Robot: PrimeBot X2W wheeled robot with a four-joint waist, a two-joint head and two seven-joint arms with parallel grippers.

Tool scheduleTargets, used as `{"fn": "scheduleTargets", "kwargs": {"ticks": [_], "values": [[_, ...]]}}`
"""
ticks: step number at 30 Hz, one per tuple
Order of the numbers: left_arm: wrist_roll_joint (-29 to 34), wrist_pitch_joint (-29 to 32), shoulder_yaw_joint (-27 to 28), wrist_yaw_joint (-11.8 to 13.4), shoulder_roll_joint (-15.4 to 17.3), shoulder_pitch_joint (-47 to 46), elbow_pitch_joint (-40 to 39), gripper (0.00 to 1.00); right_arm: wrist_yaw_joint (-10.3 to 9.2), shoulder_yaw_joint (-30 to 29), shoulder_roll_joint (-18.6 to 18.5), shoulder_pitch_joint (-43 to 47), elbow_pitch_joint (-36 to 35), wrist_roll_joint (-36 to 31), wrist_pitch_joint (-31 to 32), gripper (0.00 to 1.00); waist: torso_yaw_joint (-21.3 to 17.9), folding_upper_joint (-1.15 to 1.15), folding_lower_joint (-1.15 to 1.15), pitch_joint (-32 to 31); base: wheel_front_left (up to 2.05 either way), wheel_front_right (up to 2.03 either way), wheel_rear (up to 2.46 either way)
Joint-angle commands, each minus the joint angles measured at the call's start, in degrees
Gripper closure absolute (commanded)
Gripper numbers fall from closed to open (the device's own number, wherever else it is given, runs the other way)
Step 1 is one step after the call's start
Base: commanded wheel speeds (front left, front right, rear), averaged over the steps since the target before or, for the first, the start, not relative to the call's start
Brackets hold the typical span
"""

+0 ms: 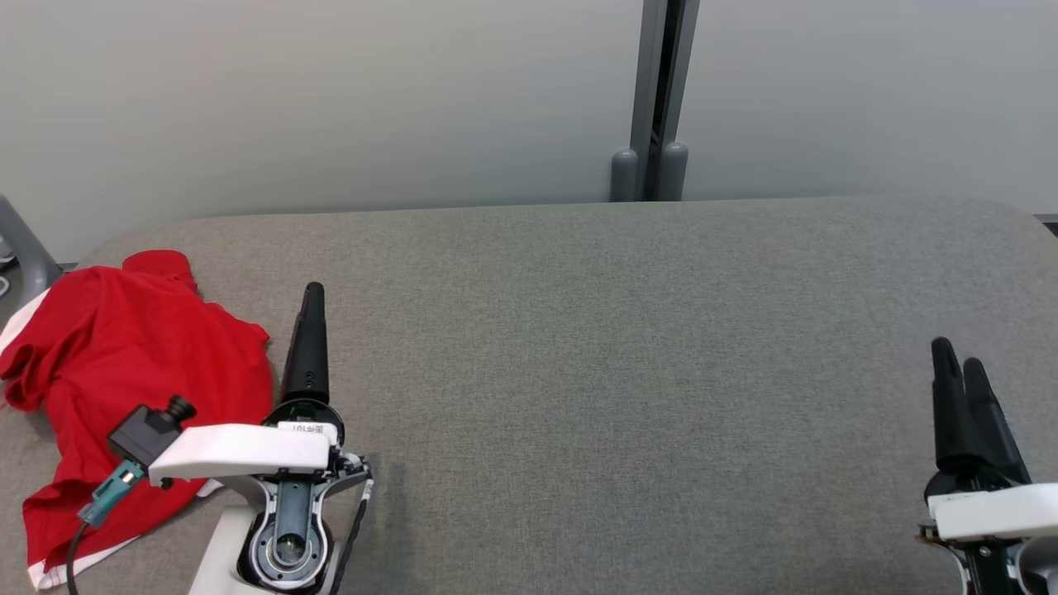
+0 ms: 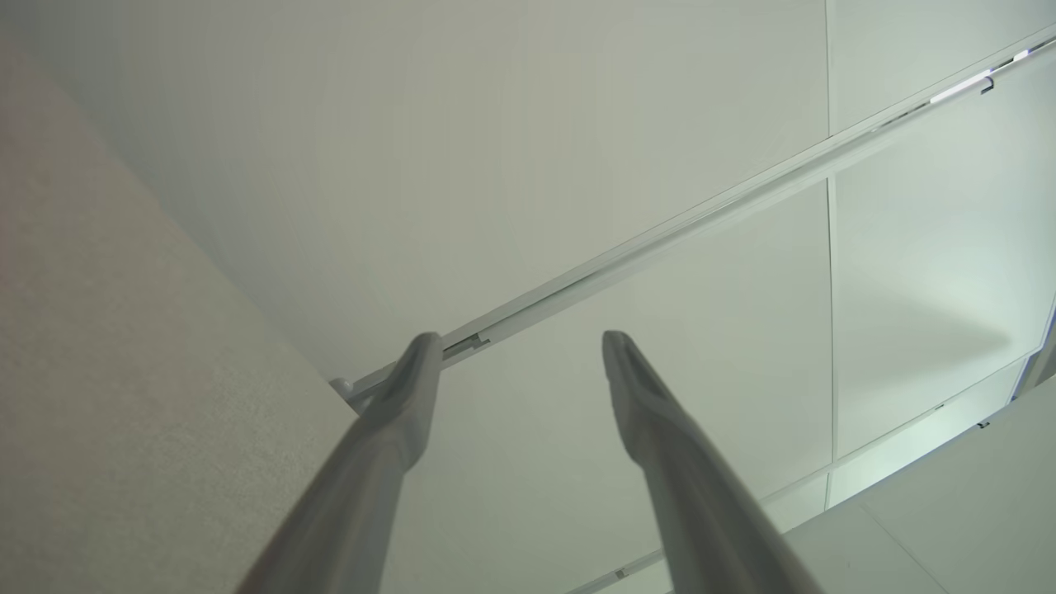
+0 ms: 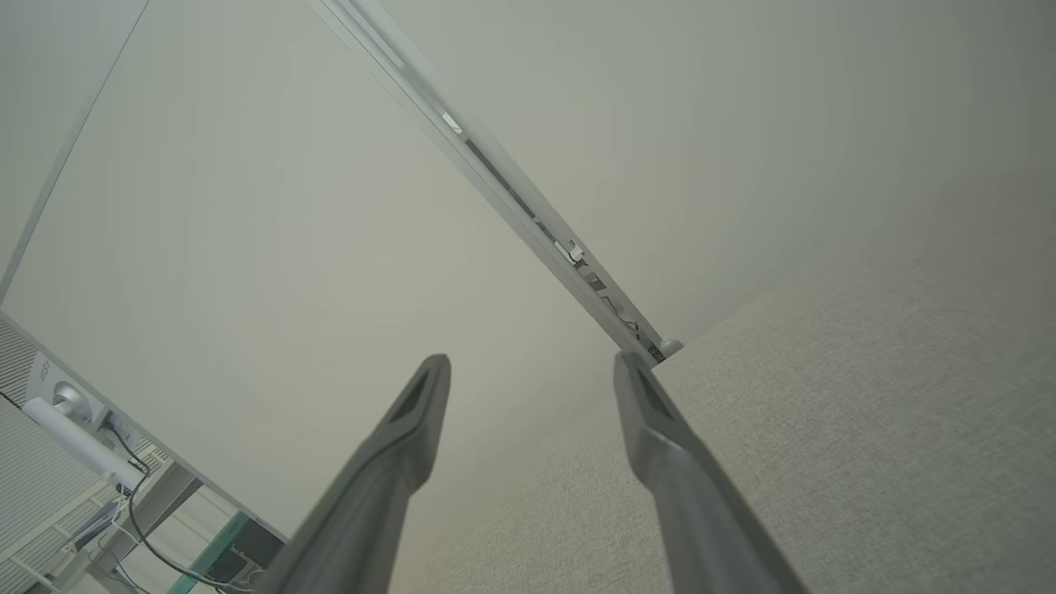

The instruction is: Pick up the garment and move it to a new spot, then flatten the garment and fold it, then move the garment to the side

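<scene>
The left claw (image 2: 520, 342) stands wide and empty, its fingers aimed off at the wall rather than down. The right claw (image 1: 959, 357) is likewise spread and holds nothing, well apart at the counter's right end. The red garment (image 1: 124, 364), trimmed in white, lies crumpled at the counter's left end, just beside the left claw and, as far as I can tell, not touching it. The step in hand looks to be the first pick-up. The left claw should turn toward the cloth, tip down and close on a raised fold rather than scrape at a flat patch, then carry it toward the counter's middle. The counter (image 1: 620, 372) is covered in grey woven fabric, likely to drag on cloth. Behind it stand pale wall panels (image 1: 331, 99) joined at a grey post (image 1: 657, 99).
</scene>
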Motion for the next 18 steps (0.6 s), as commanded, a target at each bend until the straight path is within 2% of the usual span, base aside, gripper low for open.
{"fn": "scheduleTargets", "kwargs": {"ticks": [1, 6, 11, 18], "values": [[2.3, -0.3, 1.3, -0.1, 0.0, -0.4, -1.5, 0.00, 0.06, 1.0, -1.1, -1.8, -0.7, -2.5, -0.5, 0.00, 0.1, 0.00, 0.00, 0.0, 0.00, 0.00, 0.00], [8.8, -0.6, 3.4, 1.6, 0.0, 0.7, -4.3, 0.00, 0.07, 3.1, -1.5, -3.4, -1.3, -9.6, -1.4, 0.00, 0.6, 0.00, 0.00, 0.0, 0.00, 0.00, 0.00], [17.1, -1.0, 2.8, 3.7, 0.1, 2.4, -8.3, 0.00, 0.08, 4.6, -1.4, -4.7, -1.4, -15.6, -2.1, 0.00, 1.1, 0.00, 0.00, 0.1, 0.00, 0.00, 0.00], [28.2, -1.4, 0.6, 9.9, 0.1, 4.9, -12.5, 0.00, 0.08, 7.5, -1.5, -6.0, 0.0, -22.2, -3.1, 0.00, 1.4, 0.00, 0.00, 0.0, 0.00, 0.00, 0.00]]}}
